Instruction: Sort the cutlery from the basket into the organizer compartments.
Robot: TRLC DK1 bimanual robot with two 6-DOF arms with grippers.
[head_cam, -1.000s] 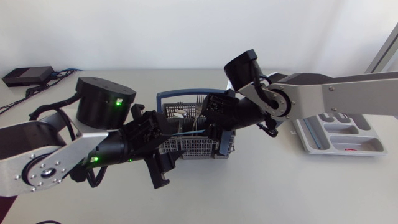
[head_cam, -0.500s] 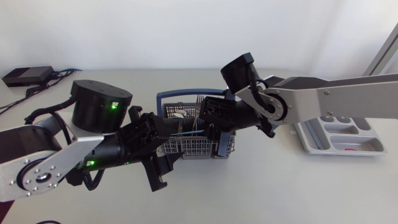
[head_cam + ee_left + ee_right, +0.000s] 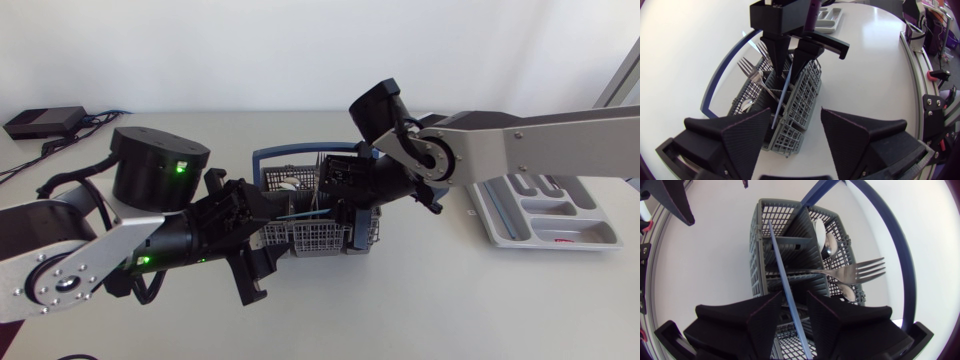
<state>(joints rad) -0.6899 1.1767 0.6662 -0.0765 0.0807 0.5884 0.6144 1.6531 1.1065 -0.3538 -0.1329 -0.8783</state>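
While the left gripper (image 3: 795, 114) stands wide open at the basket's (image 3: 807, 92) near end, probably to steady it, the right gripper (image 3: 786, 75) hangs above. Its fingers straddle a slanted blue stick (image 3: 782, 100) with a gap showing, so it is not clamped. Forks (image 3: 747, 65) sit inside. The organizer (image 3: 830, 17) lies well apart beyond.
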